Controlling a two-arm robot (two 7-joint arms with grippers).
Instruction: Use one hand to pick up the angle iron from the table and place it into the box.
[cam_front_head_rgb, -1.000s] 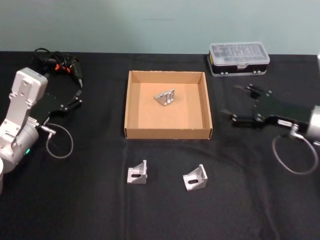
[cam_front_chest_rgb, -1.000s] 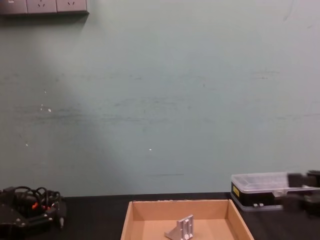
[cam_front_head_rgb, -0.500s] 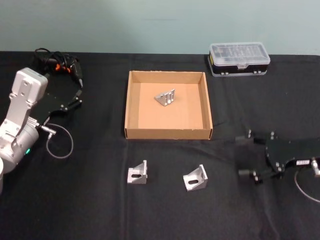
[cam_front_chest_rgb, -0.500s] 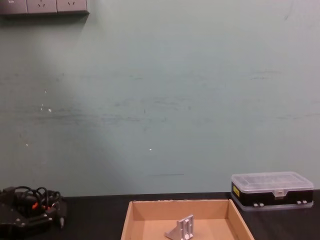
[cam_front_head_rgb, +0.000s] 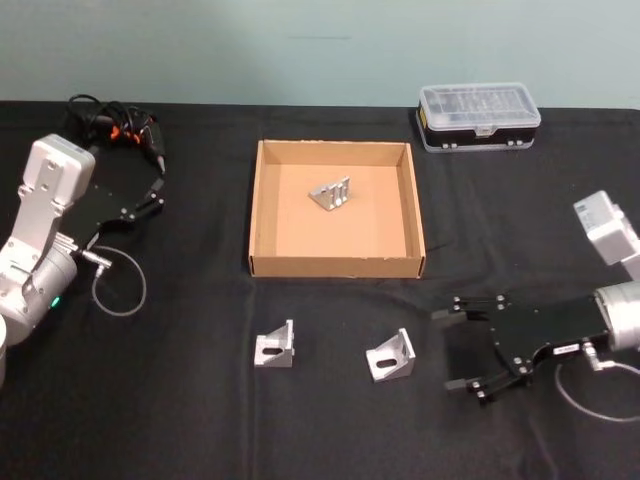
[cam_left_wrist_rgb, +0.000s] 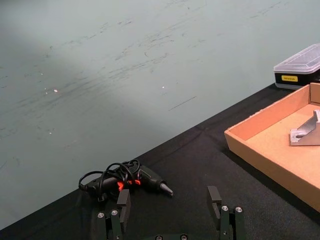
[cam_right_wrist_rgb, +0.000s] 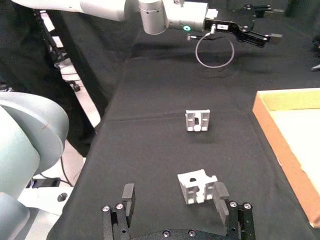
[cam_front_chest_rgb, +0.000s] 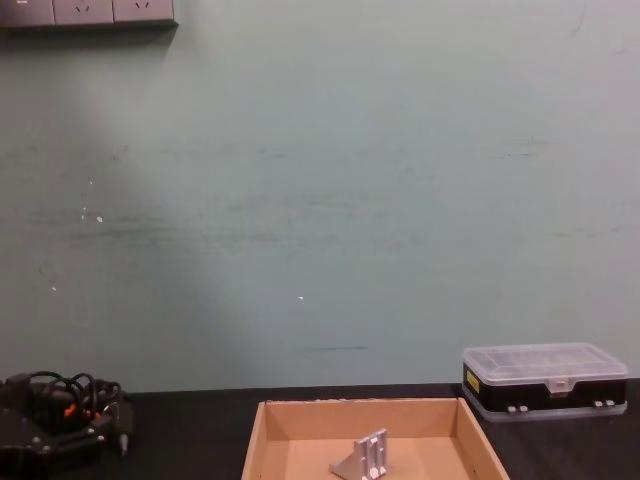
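Observation:
On the black table (cam_front_head_rgb: 170, 410), in front of the tan box (cam_front_head_rgb: 256, 215), lie two silver angle irons, one on the left (cam_front_head_rgb: 274, 347) and one on the right (cam_front_head_rgb: 391, 356). Another angle iron (cam_front_head_rgb: 331, 194) lies inside the box. My right gripper (cam_front_head_rgb: 451, 349) is open, low over the table just right of the right-hand iron and pointing at it. In the right wrist view this iron (cam_right_wrist_rgb: 196, 186) lies just ahead of the open gripper (cam_right_wrist_rgb: 174, 195), near one finger, with the other iron (cam_right_wrist_rgb: 198, 120) farther off. My left gripper (cam_front_head_rgb: 153, 187) stays parked at the far left, open.
A black case with a clear lid (cam_front_head_rgb: 477, 116) stands behind the box to the right. A black tool with coiled cable (cam_front_head_rgb: 112, 127) lies at the back left. In the chest view the box (cam_front_chest_rgb: 262, 428) sits low at the centre.
My right gripper has swung from beside the box's right wall toward the front of the table and now faces the right-hand angle iron. The left arm has not moved.

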